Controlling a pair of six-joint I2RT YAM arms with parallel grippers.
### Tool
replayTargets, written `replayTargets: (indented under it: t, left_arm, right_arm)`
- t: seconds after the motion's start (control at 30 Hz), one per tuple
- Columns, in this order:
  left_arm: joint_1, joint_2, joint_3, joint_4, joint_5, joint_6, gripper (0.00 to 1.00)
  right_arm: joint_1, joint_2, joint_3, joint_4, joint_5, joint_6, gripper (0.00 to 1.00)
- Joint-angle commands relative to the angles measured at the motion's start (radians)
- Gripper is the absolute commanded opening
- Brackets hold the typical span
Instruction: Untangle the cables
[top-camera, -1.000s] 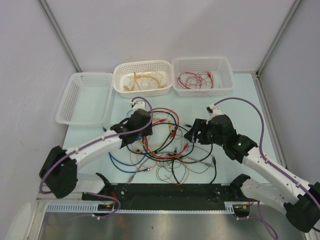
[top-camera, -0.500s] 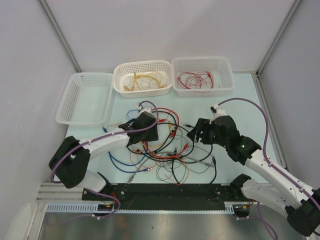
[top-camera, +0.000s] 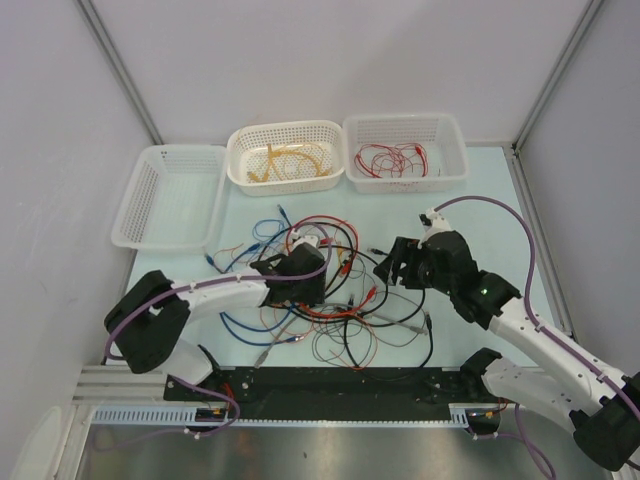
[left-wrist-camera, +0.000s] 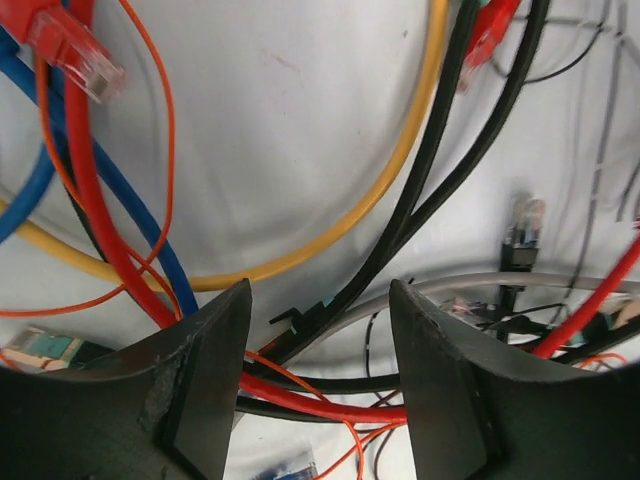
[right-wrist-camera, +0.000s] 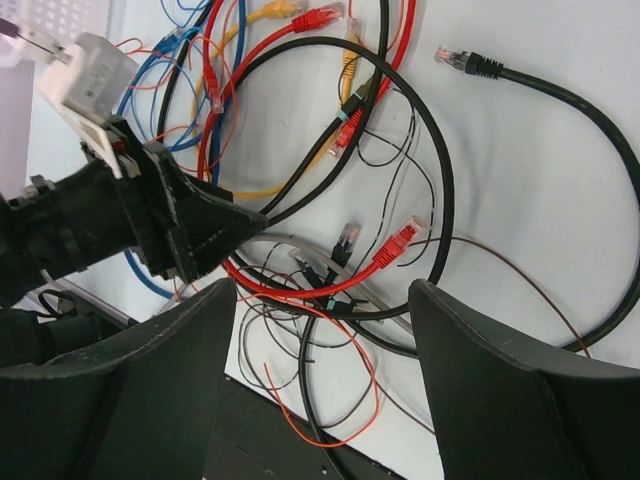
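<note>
**On the table (top-camera: 480, 200): cables (top-camera: 340, 300) tangled, jaws apart**

Down among the cables, the left gripper (left-wrist-camera: 320, 295) stood wide open, straddling black, grey and red strands but clamping none. The right gripper (right-wrist-camera: 322, 288) hung wide open and empty above the same heap, which lay between both arms.

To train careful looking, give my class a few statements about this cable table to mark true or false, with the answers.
1. The middle basket holds yellow cables. True.
2. The right basket holds blue cables. False: it holds red cables.
3. The left pincer is open over a black cable. True.
4. The right pincer grips a cable. False: it is open and holds nothing.
</note>
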Motion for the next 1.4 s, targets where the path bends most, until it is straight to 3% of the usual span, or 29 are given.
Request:
replayTargets:
  t: [0.0, 0.43, 0.67, 0.73, 0.8, 0.87, 0.97, 1.13, 1.37]
  left_arm:
    - [-0.01, 0.046, 0.026, -0.019, -0.023, 0.009, 0.64]
    - [-0.001, 0.251, 0.167, -0.042, 0.003, 0.043, 0.56]
    - [-0.001, 0.167, 0.166, 0.004, 0.034, 0.072, 0.08]
    - [-0.003, 0.12, 0.169, 0.044, 0.086, 0.089, 0.1]
    - [-0.006, 0.095, 0.184, 0.047, 0.114, 0.115, 0.36]
    - [-0.012, 0.063, 0.221, 0.026, 0.115, 0.141, 0.52]
    - [-0.012, 0.009, 0.244, 0.001, 0.073, 0.171, 0.62]
    - [-0.009, 0.038, 0.299, -0.082, -0.044, 0.239, 0.66]
    - [0.003, 0.176, 0.322, -0.111, -0.113, 0.323, 0.61]
  right_arm:
    - [-0.001, -0.014, 0.005, -0.003, 0.023, -0.013, 0.75]
    - [-0.014, -0.054, 0.005, -0.04, 0.049, -0.024, 0.75]
    - [-0.034, -0.077, 0.005, -0.054, 0.05, -0.03, 0.75]
    - [-0.035, -0.074, 0.005, -0.055, 0.049, -0.03, 0.75]
    - [-0.035, -0.071, 0.005, -0.054, 0.046, -0.03, 0.75]
    - [-0.035, -0.071, 0.005, -0.051, 0.043, -0.027, 0.75]
    - [-0.037, -0.077, 0.005, -0.055, 0.044, -0.027, 0.75]
    - [-0.037, -0.085, 0.005, -0.067, 0.053, -0.027, 0.75]
    - [-0.041, -0.109, 0.005, -0.083, 0.055, -0.03, 0.75]
